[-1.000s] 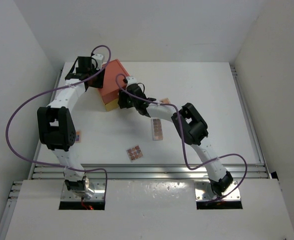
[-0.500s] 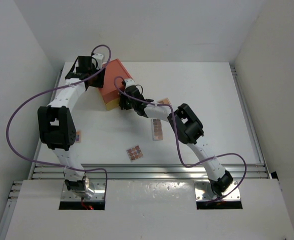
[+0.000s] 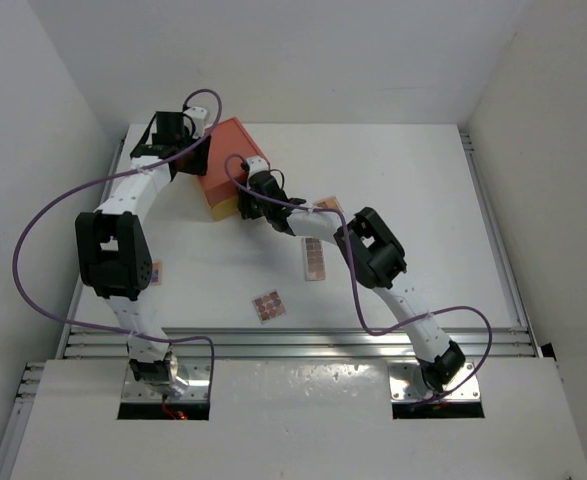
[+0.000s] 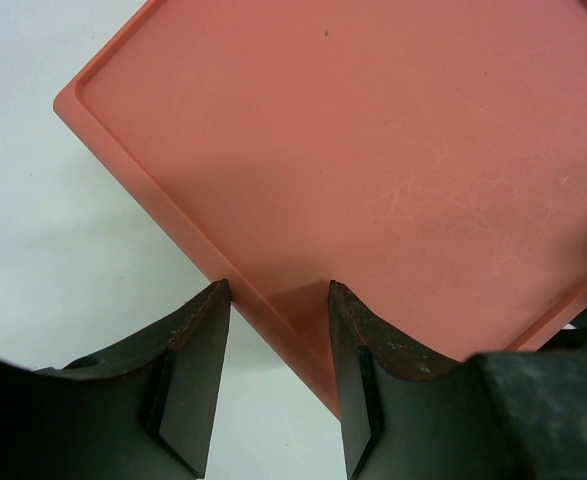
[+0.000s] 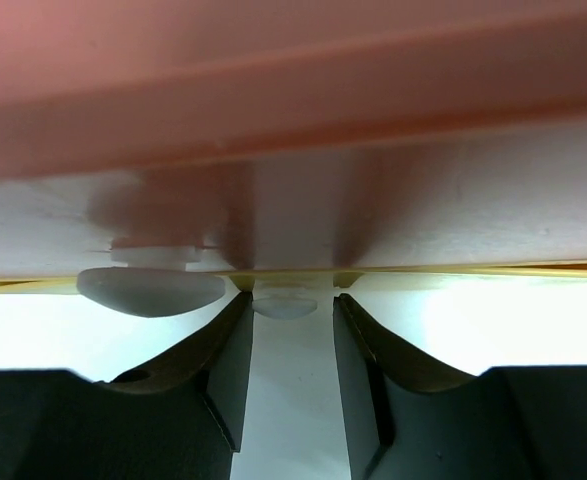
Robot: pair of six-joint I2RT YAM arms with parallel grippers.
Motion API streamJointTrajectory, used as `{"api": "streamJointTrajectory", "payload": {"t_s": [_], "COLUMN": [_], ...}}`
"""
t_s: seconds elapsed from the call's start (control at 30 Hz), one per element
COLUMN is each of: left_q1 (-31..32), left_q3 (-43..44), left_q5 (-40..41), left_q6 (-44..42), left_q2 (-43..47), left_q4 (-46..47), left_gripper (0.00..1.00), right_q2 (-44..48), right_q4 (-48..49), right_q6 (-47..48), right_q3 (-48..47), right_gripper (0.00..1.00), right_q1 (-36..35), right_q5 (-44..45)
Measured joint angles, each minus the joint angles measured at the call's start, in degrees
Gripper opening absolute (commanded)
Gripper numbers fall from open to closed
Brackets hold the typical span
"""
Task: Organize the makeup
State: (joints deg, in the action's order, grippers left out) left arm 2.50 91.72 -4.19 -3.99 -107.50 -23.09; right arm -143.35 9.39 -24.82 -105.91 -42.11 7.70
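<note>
The orange drawer box [image 3: 231,160] stands at the back left. My left gripper [image 3: 195,158] is open at its left edge. In the left wrist view the box's edge [image 4: 263,290] lies between the fingers of the left gripper [image 4: 278,290]. My right gripper [image 3: 241,203] is open at the box's yellow front. In the right wrist view the right gripper [image 5: 291,297] has its fingertips on either side of a small white knob [image 5: 285,303]. Eyeshadow palettes lie on the table: one [image 3: 315,258] in the middle, one [image 3: 268,305] nearer. No brushes or pencil sticks are in view.
A third palette [image 3: 330,203] peeks out beside the right arm. Another [image 3: 156,272] is partly hidden by the left arm. A larger white knob [image 5: 148,288] sits left of the small one. White walls enclose the table [image 3: 423,200] on three sides.
My right gripper has moved slightly left, closer to the front of the box. The left arm and the palettes have not moved.
</note>
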Motion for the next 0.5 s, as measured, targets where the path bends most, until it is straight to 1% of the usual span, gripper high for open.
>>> {"api": "streamJointTrajectory", "payload": {"t_s": [0.1,0.13,0.2,0.23,0.3,0.33,0.4,0.5], "left_q1": [-0.02,-0.13,-0.24,-0.24,-0.28,-0.28,-0.28,-0.28], "left_q3": [0.09,0.22,0.37,0.37,0.37,0.37,0.37,0.37], "left_q5": [-0.07,-0.11,-0.48,-0.59,-0.66,-0.70,-0.74,-0.76], "left_q6": [-0.02,0.00,0.13,0.17,0.17,0.17,0.17,0.17], "left_q2": [-0.02,-0.09,-0.20,-0.22,-0.22,-0.22,-0.24,-0.24], "left_q4": [-0.02,-0.13,-0.28,-0.28,-0.28,-0.26,-0.26,-0.26], "left_gripper": [0.48,0.48,0.48,0.48,0.48,0.48,0.48,0.48], "right_q2": [0.00,0.00,0.00,0.00,0.00,0.00,0.00,0.20], "right_q4": [0.11,0.22,0.61,0.74,0.76,0.72,0.76,1.51], "right_q6": [0.92,1.18,1.86,2.14,2.82,3.06,3.72,4.48], "right_q3": [0.00,0.00,0.02,0.02,0.02,0.02,0.02,0.70], "right_gripper": [0.37,0.32,0.25,0.19,0.13,0.05,0.00,0.00], "right_q1": [0.00,0.00,-0.02,-0.07,-0.09,-0.09,-0.09,-0.09], "right_q5": [0.24,0.26,0.31,0.37,0.57,0.61,0.66,0.63]}}
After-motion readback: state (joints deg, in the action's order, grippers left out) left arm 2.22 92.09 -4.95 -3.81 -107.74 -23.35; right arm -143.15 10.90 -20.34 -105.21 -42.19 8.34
